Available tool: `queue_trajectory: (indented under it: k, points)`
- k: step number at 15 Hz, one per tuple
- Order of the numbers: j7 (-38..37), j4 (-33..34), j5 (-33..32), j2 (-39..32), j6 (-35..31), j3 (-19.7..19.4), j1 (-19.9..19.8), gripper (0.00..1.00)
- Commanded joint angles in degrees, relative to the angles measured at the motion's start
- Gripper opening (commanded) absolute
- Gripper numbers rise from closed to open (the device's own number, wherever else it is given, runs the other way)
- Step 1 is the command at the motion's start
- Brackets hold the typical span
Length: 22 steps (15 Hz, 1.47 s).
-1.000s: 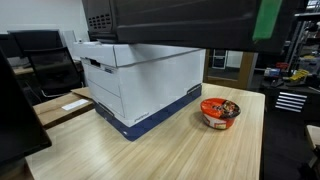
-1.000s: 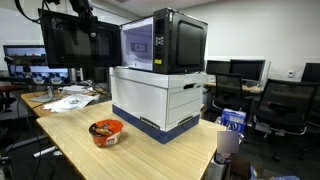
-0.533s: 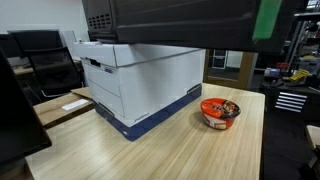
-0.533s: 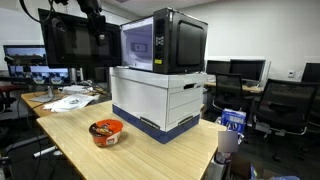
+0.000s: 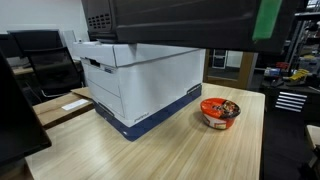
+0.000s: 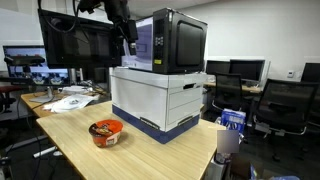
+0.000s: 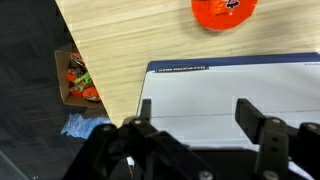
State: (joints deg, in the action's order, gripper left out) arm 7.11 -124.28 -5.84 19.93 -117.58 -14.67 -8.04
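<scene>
A black microwave [image 6: 170, 40] stands on a white storage box [image 6: 160, 98] with a blue base, on a wooden table [image 6: 90, 155]. In an exterior view my gripper [image 6: 129, 45] hangs just in front of the microwave, above the box's left end. The wrist view looks down past the open gripper [image 7: 197, 116] onto the white box lid [image 7: 230, 85]; nothing is between the fingers [image 7: 249, 118]. A red noodle bowl [image 6: 106, 130] sits on the table in front of the box, also seen as the bowl [image 5: 220, 111] and the bowl [image 7: 224, 10].
A lit monitor stands behind the table's left side, with papers [image 6: 68, 101] by it. Office chairs [image 6: 285, 105] stand to the right. A cardboard box of snacks [image 7: 74, 80] and a blue cloth [image 7: 82, 126] lie on the floor beside the table.
The arm has swung to the right, from in front of the microwave's open door to the front of the microwave. The bowl and the box have not moved.
</scene>
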Motion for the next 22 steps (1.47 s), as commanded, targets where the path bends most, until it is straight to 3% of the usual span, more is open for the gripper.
queue_trajectory:
  k: [1, 6, 12, 22]
  points:
    - [7.75, 2.57, 1.84, -6.04, -2.85, -2.74, -1.04, 1.0]
    - [15.53, 2.8, 4.83, -8.74, -2.28, -4.29, -1.19, 1.0]
    - [18.75, -1.16, 4.2, -7.0, -1.24, -3.13, -1.13, 1.0]
    - [23.72, -6.71, 1.61, -4.43, 9.65, -0.91, -0.42, 1.0]
